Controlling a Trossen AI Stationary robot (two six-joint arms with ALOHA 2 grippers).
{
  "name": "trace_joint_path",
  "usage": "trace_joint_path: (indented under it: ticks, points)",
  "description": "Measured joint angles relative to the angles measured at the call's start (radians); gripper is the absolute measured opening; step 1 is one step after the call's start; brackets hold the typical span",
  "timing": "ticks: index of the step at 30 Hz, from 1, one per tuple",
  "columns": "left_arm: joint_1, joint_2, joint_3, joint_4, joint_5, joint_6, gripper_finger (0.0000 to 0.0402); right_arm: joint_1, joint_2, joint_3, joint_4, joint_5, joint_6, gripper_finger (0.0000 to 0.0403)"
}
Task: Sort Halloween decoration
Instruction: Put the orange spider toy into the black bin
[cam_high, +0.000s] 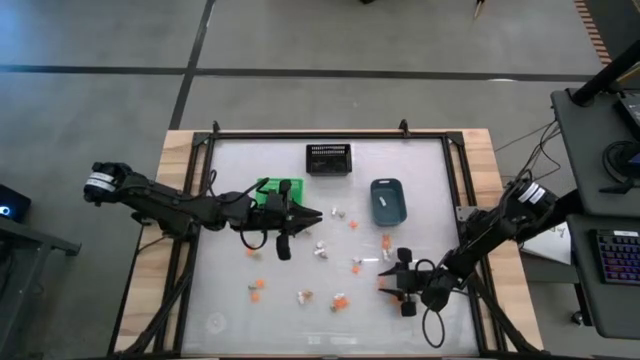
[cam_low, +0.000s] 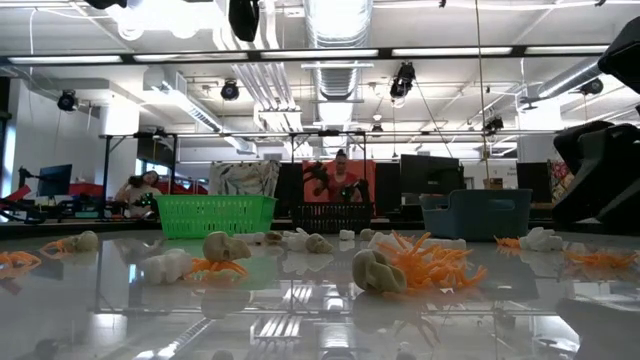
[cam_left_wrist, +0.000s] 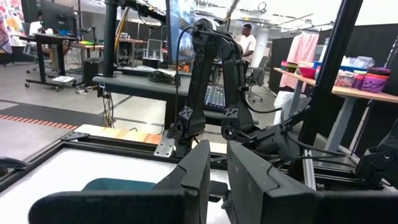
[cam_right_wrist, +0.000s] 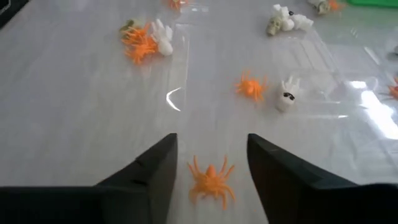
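The Halloween decoration, a scatter of tiny orange plastic spiders, white ghost figures and pale tan skulls (cam_high: 320, 250), lies loose across the middle and near part of the glossy white table (cam_high: 230, 300); none can be seen inside the green slatted basket (cam_high: 268, 188) or the black mesh basket (cam_high: 328, 158), but a small white piece lies in the blue-grey plastic bin (cam_high: 388, 200). The right gripper (cam_right_wrist: 211, 162) stands low over the table near its right side, jaws parted and empty, with one small orange spider (cam_right_wrist: 210, 180) lying on the surface directly between the fingers. The left gripper (cam_high: 305, 215) hovers just beside the green basket, fingers drawn to a narrow gap; nothing is visible between them. In judgement, the trinkets are very light, and the spider's thin legs look flexible and liable to splay or slip on the smooth surface. The spider is best taken across its thicker central body; the ghosts and skulls appear firmer and rounder and may roll under a pinch.
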Motion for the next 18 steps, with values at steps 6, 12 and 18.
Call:
trace_joint_path:
  ticks: [6,12,18]
  points:
    - [0.0,0.0,0.0,0.0,0.0,0.0,0.0038,-0.008,-0.006,0.015,-0.043,-0.024,0.037,0.023]
    - [0.0,0.0,0.0,0.0,0.0,0.001,0.0038,-0.012,-0.006,0.085,-0.176,-0.031,0.04,0.0237]
    - [0.0,0.0,0.0,0.0,0.0,0.006,0.0038,-0.012,-0.006,0.179,-0.442,-0.057,0.129,0.0235]
